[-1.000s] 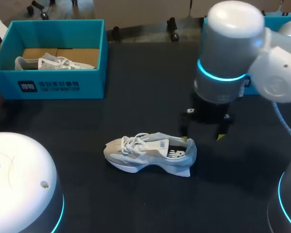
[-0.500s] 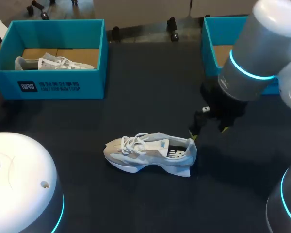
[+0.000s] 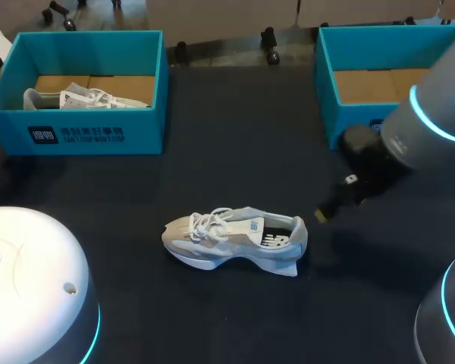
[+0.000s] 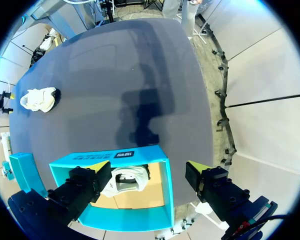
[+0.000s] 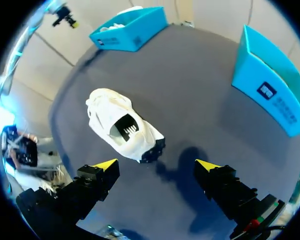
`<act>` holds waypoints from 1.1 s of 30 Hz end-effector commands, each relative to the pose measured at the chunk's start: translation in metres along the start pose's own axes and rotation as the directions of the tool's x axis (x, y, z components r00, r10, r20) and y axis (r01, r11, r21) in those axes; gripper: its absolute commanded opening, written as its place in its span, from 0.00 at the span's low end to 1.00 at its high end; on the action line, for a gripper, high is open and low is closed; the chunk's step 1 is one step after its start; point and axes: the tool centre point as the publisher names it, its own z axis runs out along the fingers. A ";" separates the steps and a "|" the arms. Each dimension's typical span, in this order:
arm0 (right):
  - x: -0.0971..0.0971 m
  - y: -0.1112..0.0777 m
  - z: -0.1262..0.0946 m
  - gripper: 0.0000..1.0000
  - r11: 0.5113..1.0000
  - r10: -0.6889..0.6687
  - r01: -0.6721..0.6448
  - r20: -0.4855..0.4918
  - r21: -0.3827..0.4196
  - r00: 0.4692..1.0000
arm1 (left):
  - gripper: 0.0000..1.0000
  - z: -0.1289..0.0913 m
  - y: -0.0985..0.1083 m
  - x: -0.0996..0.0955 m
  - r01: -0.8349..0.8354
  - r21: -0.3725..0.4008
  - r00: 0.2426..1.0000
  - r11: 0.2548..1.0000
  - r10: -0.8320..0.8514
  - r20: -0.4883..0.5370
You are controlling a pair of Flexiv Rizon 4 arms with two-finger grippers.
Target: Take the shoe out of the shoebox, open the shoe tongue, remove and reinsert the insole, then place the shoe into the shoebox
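**Desk:** Where is everything?

**Me:** Left to right: my left gripper [image 4: 147, 169] hangs wide open over the left box [image 4: 162, 200]. The shoe [image 3: 235, 236] stands on its sole mid-table [image 3: 212, 167], toe toward the left edge. My right gripper [image 5: 156, 166] hovers by the heel, fingers [image 5: 105, 165] spread and empty.

**Desk:** How will it handle?

**Me:** Light, I'd judge. The upper looks soft and the heel collar firmer, so I'd pinch it there.

Grey-white shoe [image 3: 235, 239] upright, well apart from open teal shoebox [image 3: 347, 120].
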 end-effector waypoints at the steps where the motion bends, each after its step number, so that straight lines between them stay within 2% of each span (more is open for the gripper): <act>1: -0.012 -0.020 -0.007 1.00 0.872 -0.340 0.227 -0.203 -0.434 0.918 | 1.00 0.000 -0.001 0.000 0.000 -0.002 1.000 1.000 0.000 -0.002; 2: -0.016 -0.022 -0.007 1.00 0.814 -0.417 0.271 -0.193 -0.513 0.888 | 1.00 0.000 -0.001 0.000 0.000 -0.002 1.000 1.000 0.000 -0.002; 4: -0.018 -0.025 -0.004 1.00 0.718 -0.548 0.344 -0.185 -0.606 0.816 | 1.00 0.000 -0.001 0.000 0.000 -0.002 1.000 1.000 0.000 -0.002; 5: -0.020 -0.028 0.001 1.00 0.680 -0.606 0.360 -0.214 -0.639 0.766 | 1.00 0.000 -0.001 0.000 0.000 -0.002 1.000 1.000 0.000 -0.002; 19: -0.020 -0.028 0.001 1.00 0.680 -0.606 0.360 -0.214 -0.639 0.766 | 1.00 0.000 -0.001 0.000 0.000 -0.002 1.000 1.000 0.000 -0.002; 20: -0.019 -0.028 0.002 1.00 0.650 -0.641 0.392 -0.192 -0.651 0.743 | 1.00 0.000 -0.001 0.000 0.000 -0.002 1.000 1.000 0.000 -0.002; 22: -0.020 -0.032 0.006 1.00 0.646 -0.638 0.413 -0.156 -0.642 0.754 | 1.00 0.000 -0.001 0.000 0.000 -0.002 1.000 1.000 0.000 -0.002; 23: -0.021 -0.035 0.007 1.00 0.620 -0.657 0.438 -0.125 -0.651 0.744 | 1.00 0.000 -0.001 0.000 0.000 -0.002 1.000 1.000 0.000 -0.002; 28: -0.022 -0.044 0.018 1.00 0.604 -0.663 0.478 -0.069 -0.638 0.746 | 1.00 0.000 -0.001 0.000 0.000 -0.002 1.000 1.000 0.000 -0.002; 31: -0.023 -0.048 0.023 1.00 0.605 -0.662 0.469 -0.079 -0.643 0.745 | 1.00 0.000 -0.001 0.000 0.000 -0.002 1.000 1.000 0.000 -0.002; 33: -0.025 -0.050 0.025 1.00 0.575 -0.686 0.481 -0.069 -0.662 0.725 | 1.00 0.000 -0.001 0.000 0.000 -0.002 1.000 1.000 0.000 -0.002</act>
